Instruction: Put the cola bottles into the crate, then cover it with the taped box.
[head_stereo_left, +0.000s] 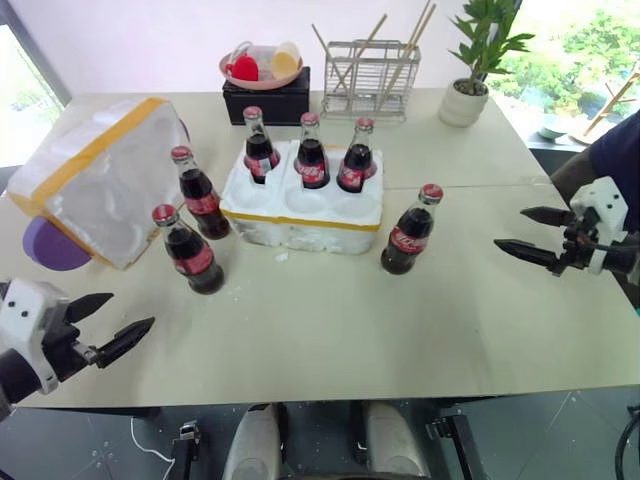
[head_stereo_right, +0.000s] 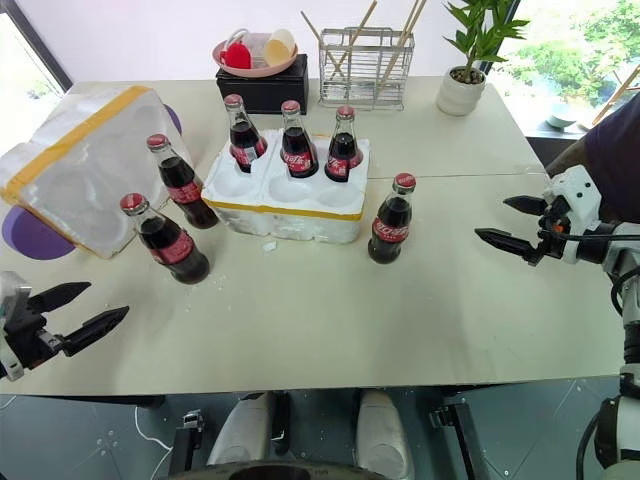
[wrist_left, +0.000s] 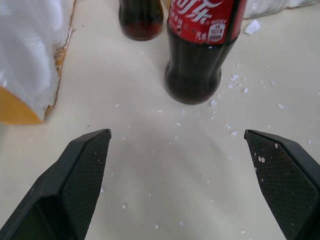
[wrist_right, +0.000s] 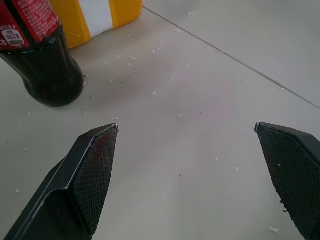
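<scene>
Left gripper (head_stereo_left: 110, 320) jaws apart — three cola bottles (head_stereo_left: 312, 152) in crate (head_stereo_left: 300, 215).

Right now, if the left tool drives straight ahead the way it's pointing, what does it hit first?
Most likely the nearest cola bottle standing on the table. The left tool, jaws open, has it a little to one side of centre in its wrist view; depth is unclear, so it might clip it, not meet it squarely.
</scene>
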